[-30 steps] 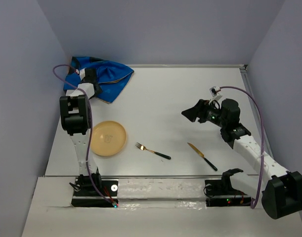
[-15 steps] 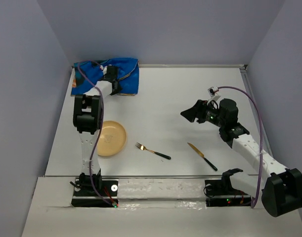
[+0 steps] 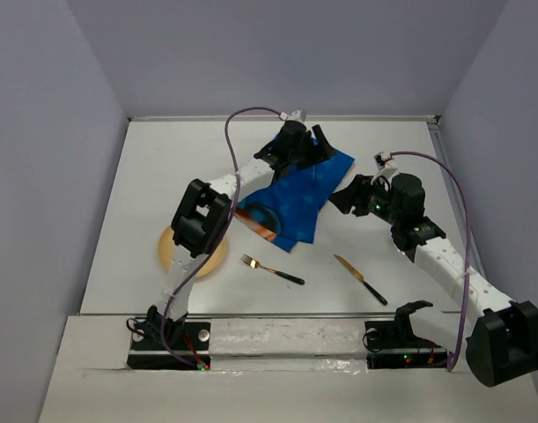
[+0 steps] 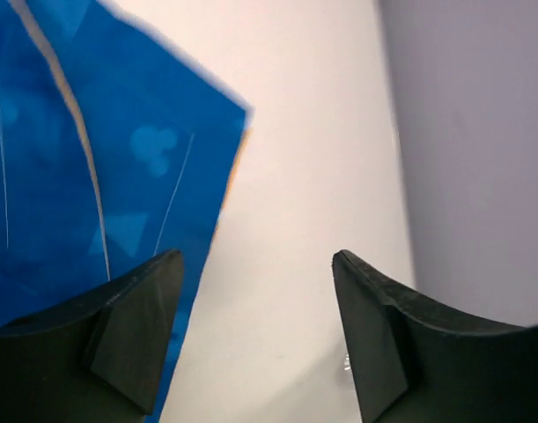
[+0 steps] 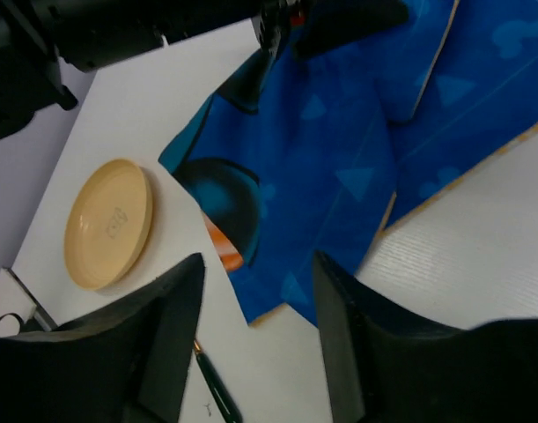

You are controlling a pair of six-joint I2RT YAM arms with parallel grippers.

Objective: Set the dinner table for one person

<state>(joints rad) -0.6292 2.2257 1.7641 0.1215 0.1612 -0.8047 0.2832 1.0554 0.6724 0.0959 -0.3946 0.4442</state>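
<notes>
White dinner table [image 3: 189, 159] fills frame centre, between lavender walls. Blue placemat [image 3: 295, 189] lies skewed, upper middle. Left gripper [image 4: 251, 264] spread, empty; right gripper [image 5: 255, 264] likewise. Risk: tugging one corner bunches the mat over the fork [image 3: 273, 269].

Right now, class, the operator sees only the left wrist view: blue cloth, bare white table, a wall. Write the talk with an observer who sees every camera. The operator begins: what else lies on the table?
Observer: A yellow plate, on the left side of the table, close to the near corner of the cloth.
Operator: Any cutlery?
Observer: A fork and a knife, lying apart, nearer the arm bases than the cloth.
Operator: Where is the other arm?
Observer: The right gripper hangs open at the right side of the cloth, holding nothing.
</notes>
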